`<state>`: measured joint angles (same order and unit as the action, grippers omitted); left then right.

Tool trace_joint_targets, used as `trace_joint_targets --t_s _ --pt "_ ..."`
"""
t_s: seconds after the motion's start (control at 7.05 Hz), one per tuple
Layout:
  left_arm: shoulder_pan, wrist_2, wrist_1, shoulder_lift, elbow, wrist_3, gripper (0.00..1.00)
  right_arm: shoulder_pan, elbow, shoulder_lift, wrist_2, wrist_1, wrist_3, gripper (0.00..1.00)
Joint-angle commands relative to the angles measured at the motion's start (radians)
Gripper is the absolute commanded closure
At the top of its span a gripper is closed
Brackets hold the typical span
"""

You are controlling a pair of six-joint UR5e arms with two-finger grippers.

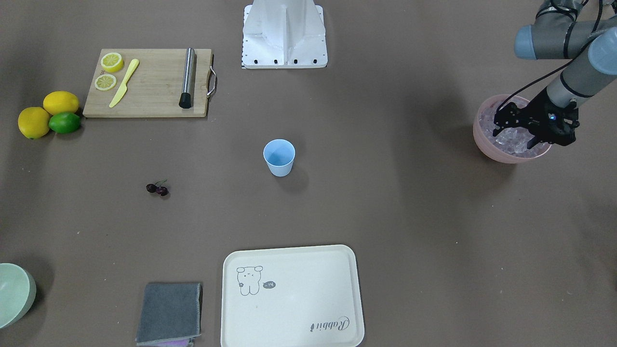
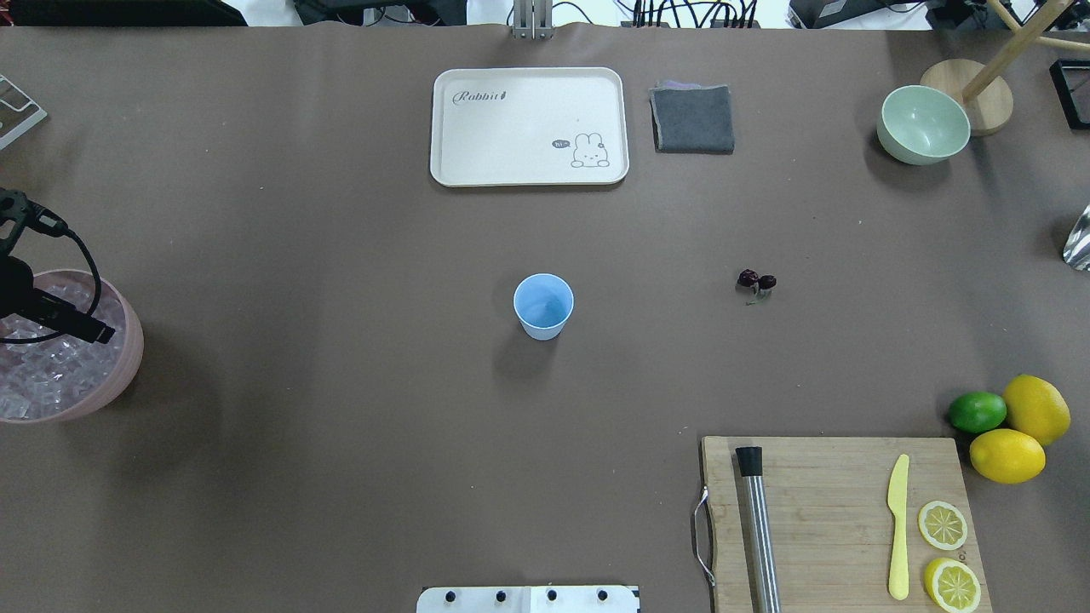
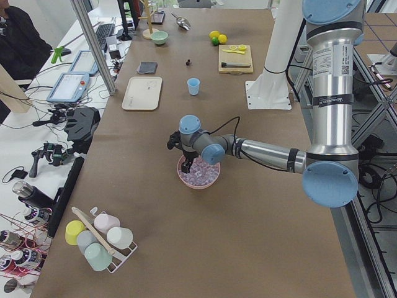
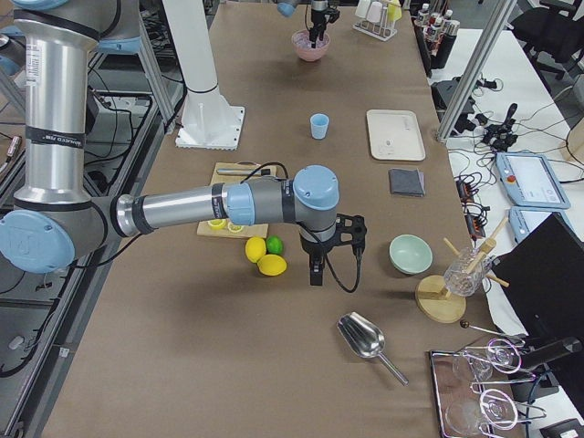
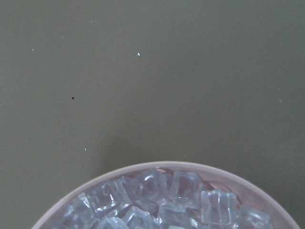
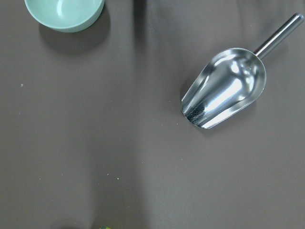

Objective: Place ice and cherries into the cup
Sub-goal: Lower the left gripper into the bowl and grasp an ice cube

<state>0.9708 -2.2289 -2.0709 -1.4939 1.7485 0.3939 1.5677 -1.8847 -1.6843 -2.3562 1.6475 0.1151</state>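
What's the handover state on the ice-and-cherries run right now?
Left gripper: down over the ice in the pink bowl; looks open, with nothing visibly held.
Right gripper: hangs beside the lemons; it is open.
Cup: upright in the middle of the table, empty.
Cherries: lying on the table, apart from the cup, on the right arm's side.
Done: nothing is in the cup.
Left: ice into the cup, then the cherries.
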Motion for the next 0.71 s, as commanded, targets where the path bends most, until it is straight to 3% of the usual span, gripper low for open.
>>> trace_joint_targets --t_s 0.0,0.14,0.28,0.43,0.57 --pt "-0.007 0.000 0.000 0.000 0.000 0.000 0.02 0.000 -0.001 0.000 0.001 0.000 0.000 0.00" --pt "-0.007 0.000 -0.002 0.000 -0.001 0.000 0.06 0.000 -0.004 0.000 0.002 0.000 0.000 0.00" --pt "-0.006 0.000 -0.002 0.000 0.000 0.000 0.33 0.000 -0.007 0.000 0.000 0.000 0.000 0.00" --pt "-0.007 0.000 -0.002 0.001 0.000 -0.003 0.49 0.002 -0.008 0.000 0.000 0.000 0.009 0.00" --pt "-0.006 0.000 -0.002 0.001 0.000 -0.003 0.50 0.002 -0.014 0.000 0.000 0.000 0.014 0.00"
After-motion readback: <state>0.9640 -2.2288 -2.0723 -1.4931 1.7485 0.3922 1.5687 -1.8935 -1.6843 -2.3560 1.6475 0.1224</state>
